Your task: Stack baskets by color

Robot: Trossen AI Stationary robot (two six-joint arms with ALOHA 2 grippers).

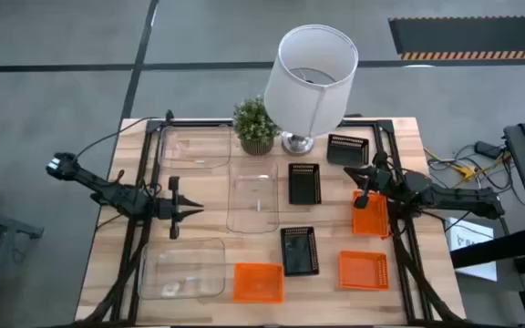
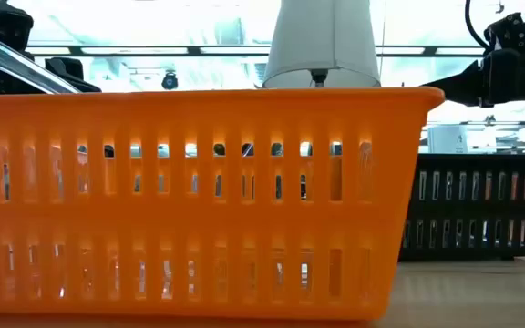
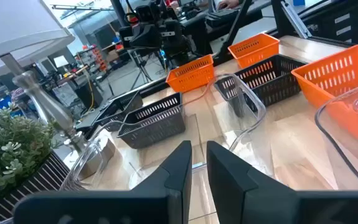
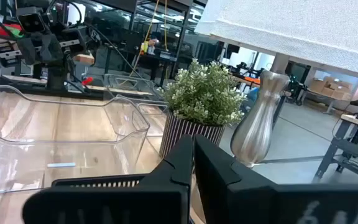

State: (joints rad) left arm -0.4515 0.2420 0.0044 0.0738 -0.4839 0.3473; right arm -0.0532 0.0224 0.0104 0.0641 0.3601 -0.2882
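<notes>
The right gripper (image 1: 365,194) is closed above 1 orange basket (image 1: 369,215) near the table's right edge. The left gripper (image 1: 196,209), fingers nearly together and holding nothing, hangs between 2 clear bins (image 1: 182,268), just beside a third (image 1: 252,201). 3 black baskets (image 1: 304,183) lie around the middle, 2 other orange baskets (image 1: 258,282) near the front edge.
</notes>
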